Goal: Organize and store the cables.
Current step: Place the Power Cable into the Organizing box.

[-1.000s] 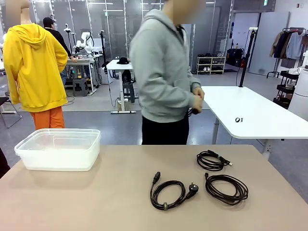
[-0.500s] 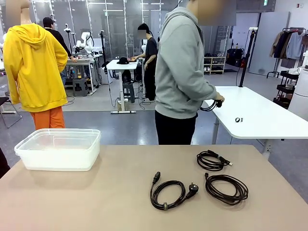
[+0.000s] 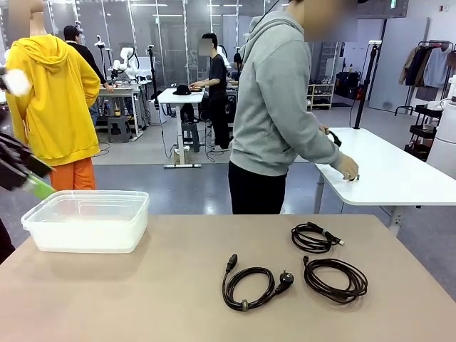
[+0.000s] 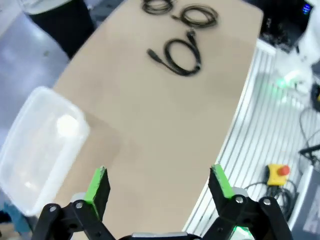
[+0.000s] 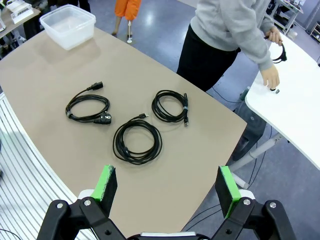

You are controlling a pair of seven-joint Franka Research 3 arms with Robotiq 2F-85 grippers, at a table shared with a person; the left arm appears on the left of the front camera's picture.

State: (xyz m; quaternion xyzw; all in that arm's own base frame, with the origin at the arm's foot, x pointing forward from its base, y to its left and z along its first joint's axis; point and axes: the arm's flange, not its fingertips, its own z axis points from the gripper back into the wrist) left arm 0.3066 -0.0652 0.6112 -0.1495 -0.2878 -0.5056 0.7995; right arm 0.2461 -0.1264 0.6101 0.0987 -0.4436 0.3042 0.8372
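Three coiled black cables lie on the tan table [image 3: 142,285]: a power cord with a chunky plug [image 3: 249,286], a larger coil [image 3: 335,279] and a smaller coil [image 3: 313,237]. The right wrist view shows the same power cord [image 5: 90,107], larger coil [image 5: 137,141] and smaller coil [image 5: 170,106]. From high up, the left wrist view catches the power cord [image 4: 180,50] and a coil [image 4: 200,15]. My left gripper [image 3: 28,178] is blurred at the left edge above the container, and it is open [image 4: 159,184] and holds nothing. My right gripper [image 5: 166,186] hangs open and bare, high above the table's near edge.
A clear plastic container [image 3: 85,221] stands at the table's far left corner. A person in a grey hoodie [image 3: 278,107] stands at the far side, turned to a white table [image 3: 399,171], one hand on it and the other holding a black cable [image 5: 280,50].
My left gripper has swung into the front view at the left edge. The person has turned right and reached a hand onto the white table.
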